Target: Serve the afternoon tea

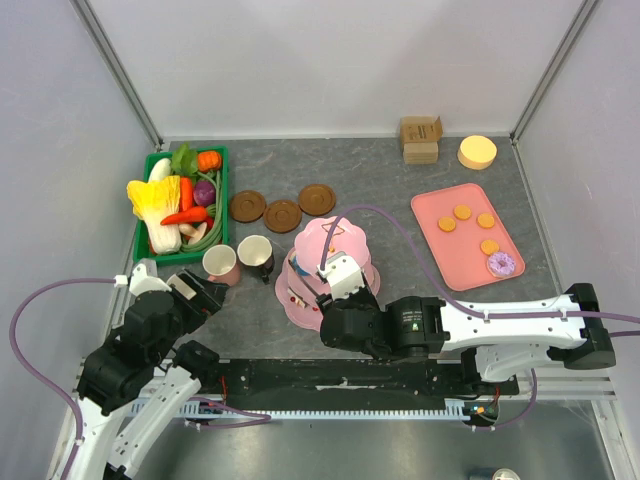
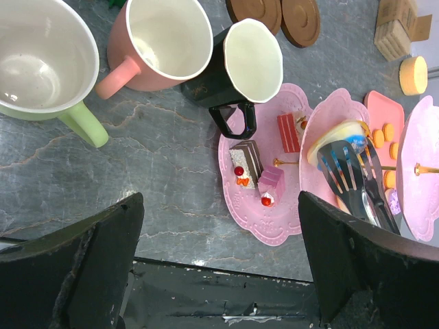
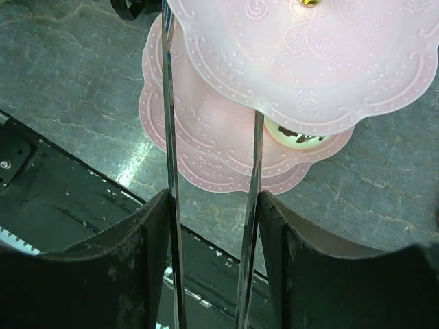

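Observation:
The pink tiered stand (image 1: 310,262) stands near the table's front, and its lowest tier (image 2: 274,219) carries cake bits (image 2: 245,164). My right gripper (image 3: 214,205) is half open around metal tongs (image 3: 170,137), whose slotted ends (image 2: 353,179) reach over a middle tier beside a cream-coloured snack (image 2: 339,133). Left of the stand are the pink mug (image 2: 161,41), the dark mug (image 2: 240,68) and the pale green mug (image 2: 41,68). My left gripper (image 2: 219,233) hangs open and empty in front of them. Three brown saucers (image 1: 282,215) lie behind the mugs.
A pink tray (image 1: 470,250) at the right holds orange biscuits (image 1: 462,212) and a purple donut (image 1: 500,264). A green basket (image 1: 222,190) of toy vegetables stands at the back left. Cardboard blocks (image 1: 420,138) and a yellow disc (image 1: 477,151) sit at the back right.

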